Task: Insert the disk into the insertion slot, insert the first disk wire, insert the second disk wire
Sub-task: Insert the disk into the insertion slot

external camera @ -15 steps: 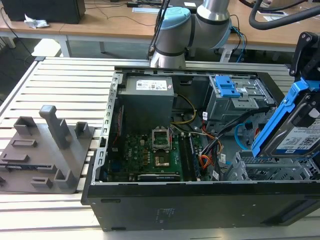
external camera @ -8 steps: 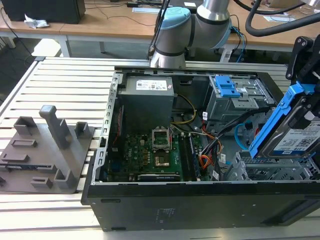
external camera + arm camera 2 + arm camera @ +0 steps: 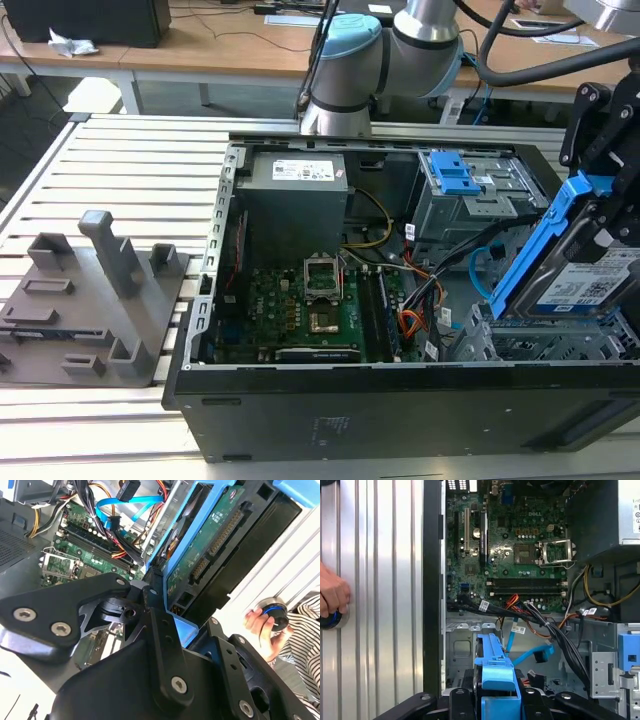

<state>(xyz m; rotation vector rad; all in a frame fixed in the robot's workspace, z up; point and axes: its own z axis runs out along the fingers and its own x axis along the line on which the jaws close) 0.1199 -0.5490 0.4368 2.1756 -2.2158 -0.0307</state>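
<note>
One disk (image 3: 592, 285) sits clamped in my fingers (image 3: 159, 615), gripped by its blue carrier (image 3: 495, 667) and tilted steeply, right over the insertion slot (image 3: 540, 345) at the case's (image 3: 300, 405) near corner on the exterior view's right. I judge it stiff, fairly heavy and shock-sensitive, its bare circuit board (image 3: 210, 545) best left untouched; the carrier's plastic rails are the place to hold. Beyond, inside the case, the second disk wire (image 3: 535, 656) loops beside black cables (image 3: 560, 635).
</note>
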